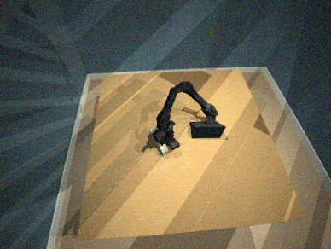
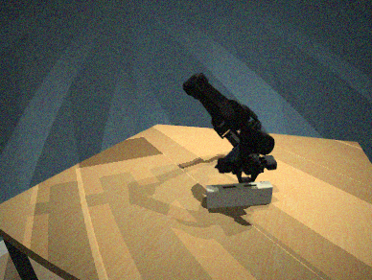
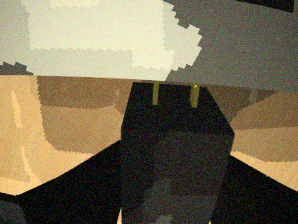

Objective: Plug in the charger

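"Charger (image 3: 175,160) in the grip: where does it sit, reading left to right?"

"From the wrist, one dark finger (image 3: 65,182) stands at the picture's left, the black charger comes next, and the other finger (image 3: 257,192) is at the right. The gripper (image 1: 166,137) (image 2: 246,178) (image 3: 165,153) is closed on the charger."

"And the two prongs (image 3: 155,94) (image 3: 194,96)?"

"Brass-colored and side by side, they point toward the pale power strip (image 1: 165,149) (image 2: 240,197) (image 3: 95,37). Their far ends meet its edge in the picture; whether they enter an outlet, I cannot tell."

"From above?"

"The strip lies at left on the wooden table (image 1: 192,192) (image 2: 120,245), beneath the gripper. The black arm (image 1: 184,87) (image 2: 227,112) arches rightward to its dark base (image 1: 207,130)."
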Action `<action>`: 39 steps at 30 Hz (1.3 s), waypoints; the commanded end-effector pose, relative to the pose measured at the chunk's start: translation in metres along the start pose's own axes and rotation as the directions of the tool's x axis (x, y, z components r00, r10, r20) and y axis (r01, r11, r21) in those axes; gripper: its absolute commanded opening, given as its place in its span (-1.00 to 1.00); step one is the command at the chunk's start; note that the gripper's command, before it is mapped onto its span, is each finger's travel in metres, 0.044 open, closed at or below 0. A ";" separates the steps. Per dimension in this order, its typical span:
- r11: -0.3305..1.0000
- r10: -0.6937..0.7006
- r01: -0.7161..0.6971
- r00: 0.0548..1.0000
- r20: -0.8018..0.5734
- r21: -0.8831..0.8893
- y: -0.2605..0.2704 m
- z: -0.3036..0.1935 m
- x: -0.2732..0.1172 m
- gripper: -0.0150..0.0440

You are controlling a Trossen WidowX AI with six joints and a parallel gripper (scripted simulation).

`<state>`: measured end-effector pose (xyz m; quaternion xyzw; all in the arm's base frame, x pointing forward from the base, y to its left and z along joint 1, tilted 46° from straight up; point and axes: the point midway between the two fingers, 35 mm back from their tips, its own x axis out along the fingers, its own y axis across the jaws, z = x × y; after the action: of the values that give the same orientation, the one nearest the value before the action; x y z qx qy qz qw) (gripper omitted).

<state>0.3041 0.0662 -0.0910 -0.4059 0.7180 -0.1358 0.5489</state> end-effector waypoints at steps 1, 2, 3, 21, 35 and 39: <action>1.000 -0.004 0.004 1.000 0.001 -0.006 -0.001 0.002 0.000 -0.49; 1.000 -0.003 0.004 1.000 0.001 -0.006 -0.001 0.002 0.000 -0.49; 1.000 -0.003 0.004 1.000 0.001 -0.006 -0.001 0.003 0.000 -0.49; 1.000 -0.003 0.003 1.000 0.002 -0.005 -0.001 0.009 -0.001 -0.49; 1.000 -0.003 0.003 1.000 0.002 -0.005 -0.001 0.014 -0.001 -0.49; 1.000 -0.003 0.003 1.000 0.002 -0.005 -0.001 0.015 -0.002 -0.49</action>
<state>0.3123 0.0686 -0.0931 -0.4098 0.7215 -0.1359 0.5414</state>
